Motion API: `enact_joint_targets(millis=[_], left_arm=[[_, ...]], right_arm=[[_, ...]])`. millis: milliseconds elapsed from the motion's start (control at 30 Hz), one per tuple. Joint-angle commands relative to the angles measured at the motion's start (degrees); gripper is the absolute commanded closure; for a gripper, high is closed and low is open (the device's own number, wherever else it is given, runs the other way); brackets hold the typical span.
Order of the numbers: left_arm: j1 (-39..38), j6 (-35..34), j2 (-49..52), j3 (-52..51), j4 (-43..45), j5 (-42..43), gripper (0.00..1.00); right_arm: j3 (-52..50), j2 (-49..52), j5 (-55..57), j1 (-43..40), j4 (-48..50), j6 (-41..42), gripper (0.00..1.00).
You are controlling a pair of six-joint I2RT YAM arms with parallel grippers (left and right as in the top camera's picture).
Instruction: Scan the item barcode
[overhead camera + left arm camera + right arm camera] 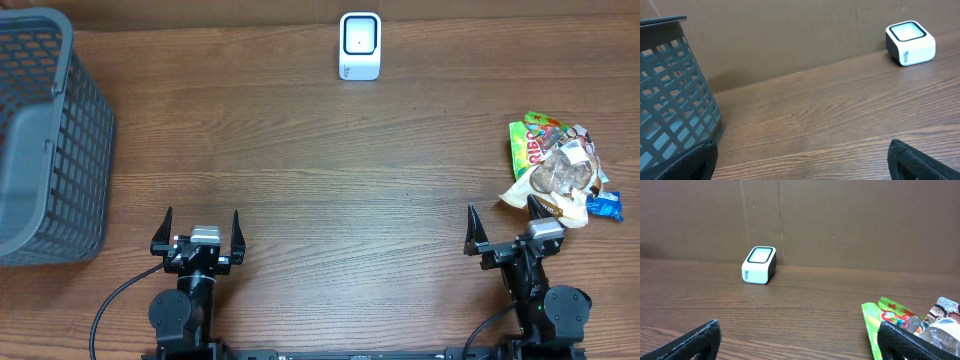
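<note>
Just ahead-right of the wide-open, empty right claw point(503, 222) lie snack packets point(555, 170); left claw point(202, 222) equally open, empty.

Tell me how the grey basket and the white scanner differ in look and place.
The grey basket is a large open lattice; the white scanner is a small solid box with a pale window. The grey basket stands at the left side; the white scanner stands at the far edge, near the middle. Both rest upright on the wooden table.
</note>
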Motion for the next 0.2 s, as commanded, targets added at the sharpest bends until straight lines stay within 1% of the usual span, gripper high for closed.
enact_joint_targets(millis=[0, 167], left_arm=[[-0.28, 1.27, -0.66, -0.37, 0.15, 0.66, 0.0], [-0.28, 1.29, -0.66, -0.37, 0.15, 0.66, 0.0]], right_arm=[[-0.59, -0.46, 0.17, 0.28, 0.33, 0.11, 0.0], [-0.59, -0.46, 0.17, 0.28, 0.33, 0.11, 0.0]])
